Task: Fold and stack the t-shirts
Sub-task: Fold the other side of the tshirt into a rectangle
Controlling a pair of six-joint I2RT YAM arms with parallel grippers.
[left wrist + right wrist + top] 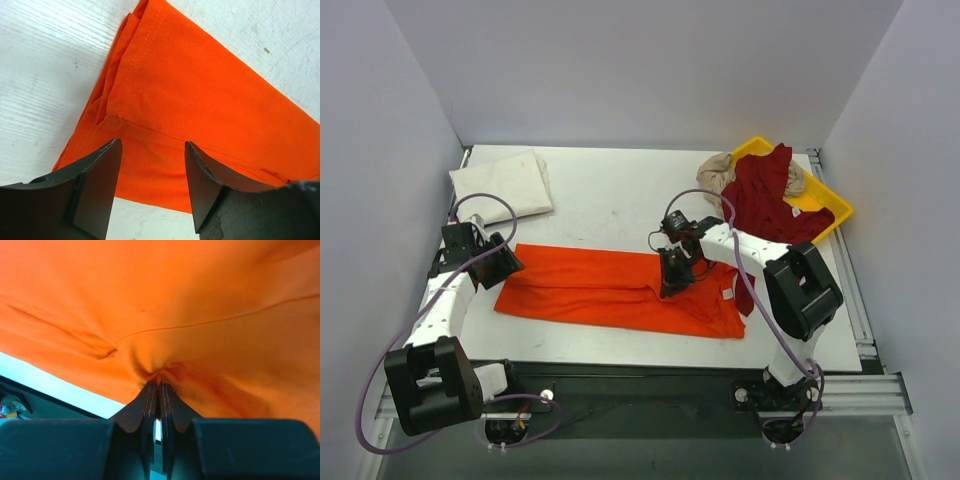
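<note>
The bright orange t-shirt [610,288] lies folded into a long strip across the table's front middle. My left gripper [503,266] is open just above its left end; the orange cloth [200,95] shows between the fingers [100,185]. My right gripper [672,275] is shut on a pinch of the orange shirt [165,315] near its right third, and the cloth puckers at the fingertips [150,392]. The white t-shirt [503,183] lies folded at the back left. The dark red t-shirt [765,200] and the beige t-shirt [717,170] are heaped at the back right.
A yellow plastic tray [830,200] at the back right holds the red and beige shirts; the red one hangs over its near rim. Grey walls enclose the table on three sides. A black rail runs along the front edge [650,375].
</note>
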